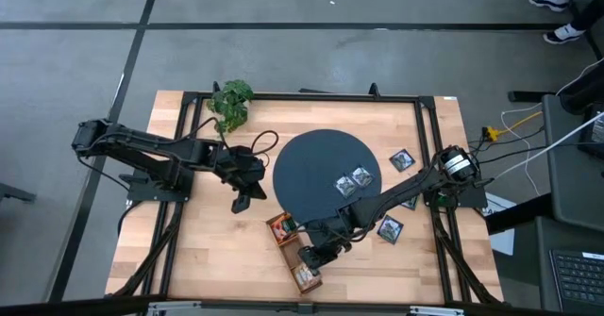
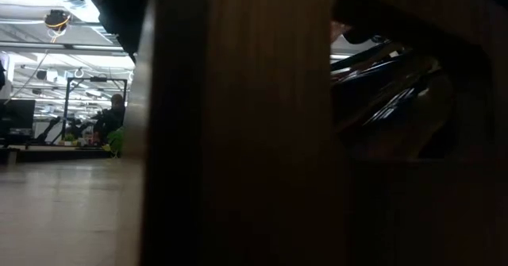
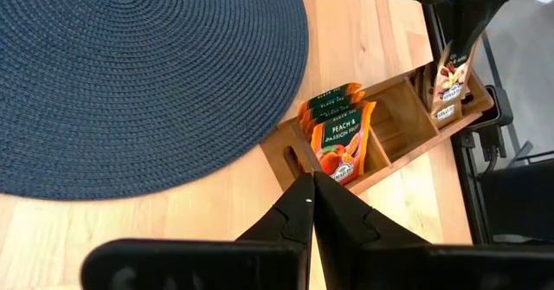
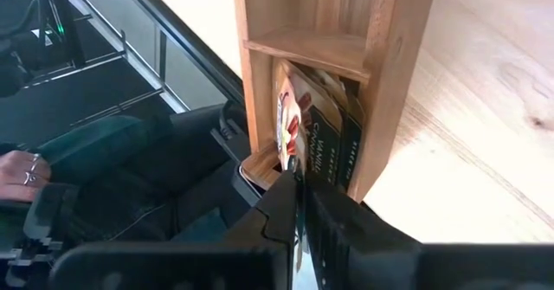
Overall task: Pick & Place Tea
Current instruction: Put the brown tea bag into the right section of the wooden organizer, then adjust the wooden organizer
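The right gripper (image 1: pixel 311 257) sits low over the end compartment of the tray (image 4: pixel 381 82), at the table's near edge. Its jaws stand almost together, their tips at the top edge of a dark sachet (image 4: pixel 333 156) that stands upright in that compartment beside a pale one (image 4: pixel 287 121); whether they grip it I cannot tell.

The left gripper (image 1: pixel 240 203) hovers above bare wood just beside the mat (image 1: pixel 326 179), jaws pressed together and holding nothing. Ahead of its tips, in the tray's other end compartment, stand the orange sachets (image 3: pixel 342 138), with an empty compartment beyond them.

Away from both grippers, two dark sachets (image 1: pixel 353 181) lie flat on the mat, and more (image 1: pixel 390 227) lie on the table past its edge.
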You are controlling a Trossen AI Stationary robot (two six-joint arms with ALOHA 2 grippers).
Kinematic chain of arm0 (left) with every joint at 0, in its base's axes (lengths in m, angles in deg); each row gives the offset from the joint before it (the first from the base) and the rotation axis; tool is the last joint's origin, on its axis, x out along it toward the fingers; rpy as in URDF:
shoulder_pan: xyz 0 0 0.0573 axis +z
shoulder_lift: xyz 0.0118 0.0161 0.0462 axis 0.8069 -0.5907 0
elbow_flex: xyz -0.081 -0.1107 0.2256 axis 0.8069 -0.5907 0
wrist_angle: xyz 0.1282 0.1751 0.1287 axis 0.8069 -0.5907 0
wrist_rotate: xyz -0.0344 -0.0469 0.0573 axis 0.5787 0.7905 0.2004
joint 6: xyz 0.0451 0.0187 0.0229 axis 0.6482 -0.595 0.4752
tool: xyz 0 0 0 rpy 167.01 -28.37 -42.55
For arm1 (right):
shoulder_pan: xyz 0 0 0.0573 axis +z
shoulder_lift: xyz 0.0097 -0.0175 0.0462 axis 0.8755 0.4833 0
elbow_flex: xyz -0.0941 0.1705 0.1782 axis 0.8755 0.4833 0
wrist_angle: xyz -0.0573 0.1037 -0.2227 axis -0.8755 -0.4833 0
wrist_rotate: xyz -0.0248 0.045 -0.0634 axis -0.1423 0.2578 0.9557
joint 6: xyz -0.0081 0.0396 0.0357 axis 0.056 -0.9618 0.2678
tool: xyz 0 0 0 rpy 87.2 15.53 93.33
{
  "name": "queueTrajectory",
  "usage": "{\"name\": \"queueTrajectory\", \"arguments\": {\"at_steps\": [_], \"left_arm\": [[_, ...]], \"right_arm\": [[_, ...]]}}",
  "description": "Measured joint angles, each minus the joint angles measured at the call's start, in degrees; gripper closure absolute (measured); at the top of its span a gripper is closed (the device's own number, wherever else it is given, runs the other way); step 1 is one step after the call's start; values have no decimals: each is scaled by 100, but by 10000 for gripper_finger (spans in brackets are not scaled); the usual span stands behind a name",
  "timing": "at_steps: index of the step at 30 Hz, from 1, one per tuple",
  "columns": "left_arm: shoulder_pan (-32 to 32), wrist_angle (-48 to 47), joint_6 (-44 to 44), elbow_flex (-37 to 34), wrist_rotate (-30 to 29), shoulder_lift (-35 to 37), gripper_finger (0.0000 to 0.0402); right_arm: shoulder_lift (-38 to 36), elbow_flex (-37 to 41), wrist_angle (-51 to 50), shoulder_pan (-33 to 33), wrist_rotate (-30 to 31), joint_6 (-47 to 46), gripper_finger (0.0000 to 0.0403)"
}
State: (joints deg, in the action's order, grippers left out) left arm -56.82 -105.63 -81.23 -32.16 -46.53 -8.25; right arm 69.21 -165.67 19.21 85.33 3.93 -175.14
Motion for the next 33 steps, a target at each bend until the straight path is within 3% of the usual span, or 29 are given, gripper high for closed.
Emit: {"name": "queueTrajectory", "arguments": {"at_steps": [21, 27, 33], "left_arm": [[0, -4, 0, -4, -2, -2, 396], [-207, -59, 7, -11, 79, 211, 396], [-1009, -165, 20, -9, 106, 212, 396]], "right_arm": [[-36, -8, 58, 2, 73, 242, 373], [-326, -578, -367, 88, 848, 673, 373], [-367, -1086, -630, 470, 1441, 891, 373]]}}
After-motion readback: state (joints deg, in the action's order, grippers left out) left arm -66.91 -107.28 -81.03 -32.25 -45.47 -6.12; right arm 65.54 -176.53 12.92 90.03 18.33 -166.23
